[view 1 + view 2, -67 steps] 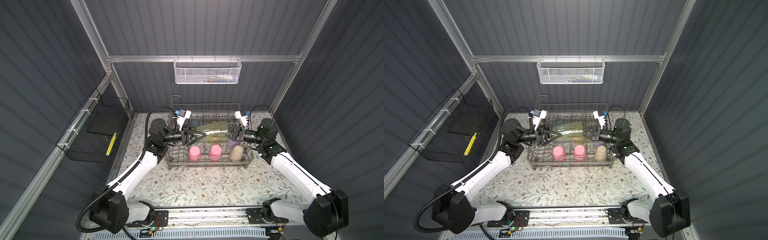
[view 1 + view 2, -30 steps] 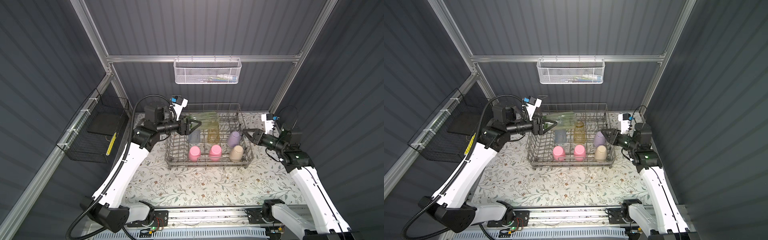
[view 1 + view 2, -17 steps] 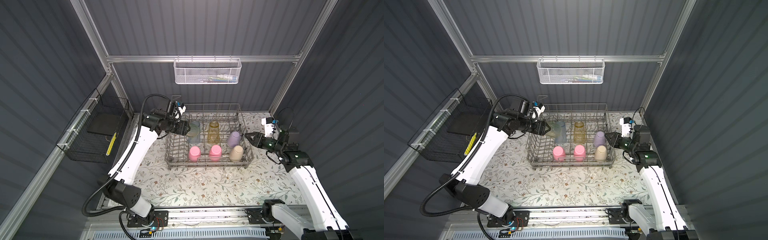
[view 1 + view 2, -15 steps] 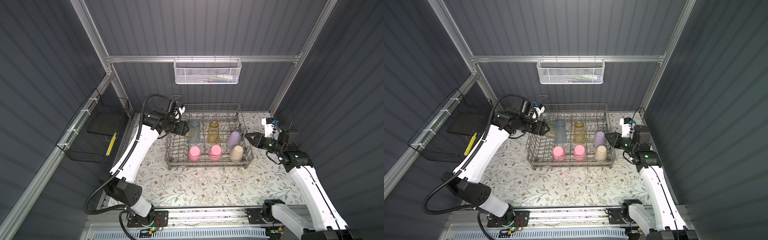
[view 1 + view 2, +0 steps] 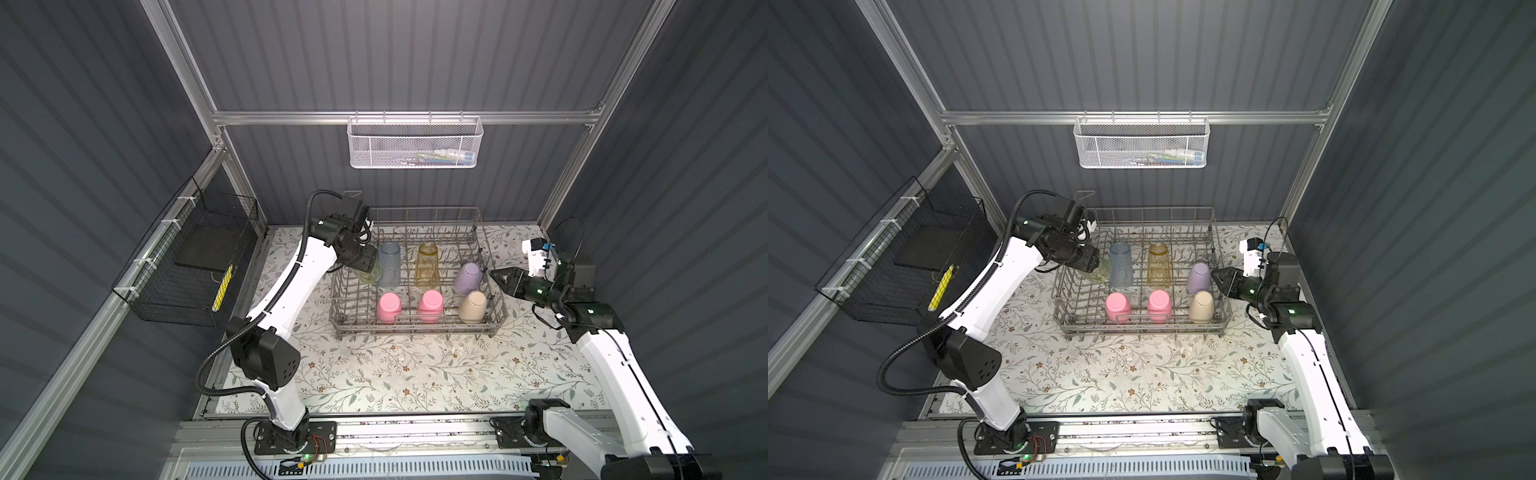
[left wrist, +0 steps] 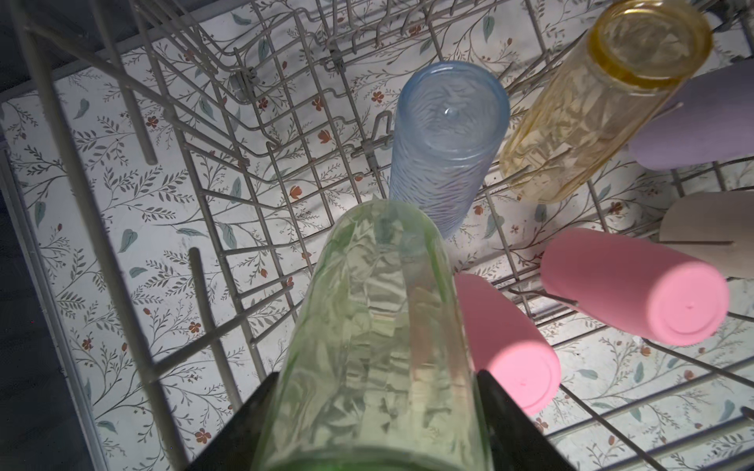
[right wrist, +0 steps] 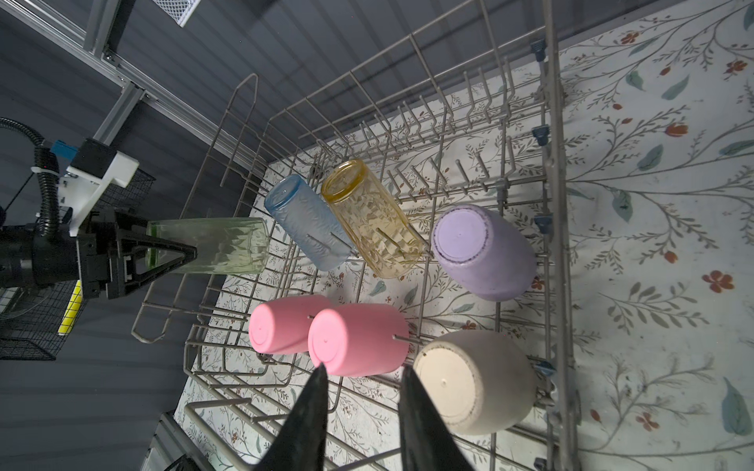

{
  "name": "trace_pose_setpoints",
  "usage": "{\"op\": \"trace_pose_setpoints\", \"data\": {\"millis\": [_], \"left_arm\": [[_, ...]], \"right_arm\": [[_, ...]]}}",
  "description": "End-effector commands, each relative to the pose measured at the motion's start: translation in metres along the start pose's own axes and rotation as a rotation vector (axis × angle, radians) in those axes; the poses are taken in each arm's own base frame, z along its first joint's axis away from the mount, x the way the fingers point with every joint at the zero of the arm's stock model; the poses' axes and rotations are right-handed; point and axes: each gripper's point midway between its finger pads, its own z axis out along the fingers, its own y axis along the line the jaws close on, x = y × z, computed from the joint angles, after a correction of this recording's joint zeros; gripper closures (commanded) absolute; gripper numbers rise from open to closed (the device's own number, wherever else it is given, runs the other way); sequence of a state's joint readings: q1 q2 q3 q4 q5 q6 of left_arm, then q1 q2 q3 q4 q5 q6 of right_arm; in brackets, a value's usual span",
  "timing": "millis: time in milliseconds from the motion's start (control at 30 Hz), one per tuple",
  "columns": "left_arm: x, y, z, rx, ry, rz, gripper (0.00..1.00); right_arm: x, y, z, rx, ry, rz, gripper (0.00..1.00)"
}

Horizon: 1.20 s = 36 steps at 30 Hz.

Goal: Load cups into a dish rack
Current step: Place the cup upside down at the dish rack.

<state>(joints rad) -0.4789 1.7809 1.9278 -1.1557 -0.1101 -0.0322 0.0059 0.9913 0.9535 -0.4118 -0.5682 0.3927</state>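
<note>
The grey wire dish rack holds a blue cup, an amber cup, a lavender cup, two pink cups and a beige cup, all bottom up. My left gripper is shut on a translucent green cup, held tilted over the middle of the rack's left side beside the blue cup. My right gripper stands open and holds nothing, just outside the rack's right side.
A white mesh basket hangs on the back wall. A black wire basket with a yellow item is fixed to the left wall. The floral mat lies bare in front of the rack.
Both grippers held the green cup level above the rack; the right one let go and drew back to the right. The left arm swung the cup down to the middle of the rack's left side.
</note>
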Motion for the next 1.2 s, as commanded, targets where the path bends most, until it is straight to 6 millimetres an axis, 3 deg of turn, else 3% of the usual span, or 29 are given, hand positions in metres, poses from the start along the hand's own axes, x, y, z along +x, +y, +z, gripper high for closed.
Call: {"op": "trace_pose_setpoints", "data": {"millis": [0, 633, 1167], "left_arm": [[-0.004, 0.005, -0.002, -0.050, 0.009, 0.027, 0.49], [0.005, 0.002, 0.037, -0.167, 0.141, 0.090, 0.50], [0.008, 0.008, 0.039, -0.298, 0.189, 0.133, 0.51]], "right_arm": [[0.002, -0.005, 0.001, 0.013, 0.002, -0.008, 0.68], [0.005, -0.009, 0.004, 0.012, 0.019, 0.004, 0.68], [0.006, -0.010, 0.006, 0.011, 0.024, 0.009, 0.68]]}}
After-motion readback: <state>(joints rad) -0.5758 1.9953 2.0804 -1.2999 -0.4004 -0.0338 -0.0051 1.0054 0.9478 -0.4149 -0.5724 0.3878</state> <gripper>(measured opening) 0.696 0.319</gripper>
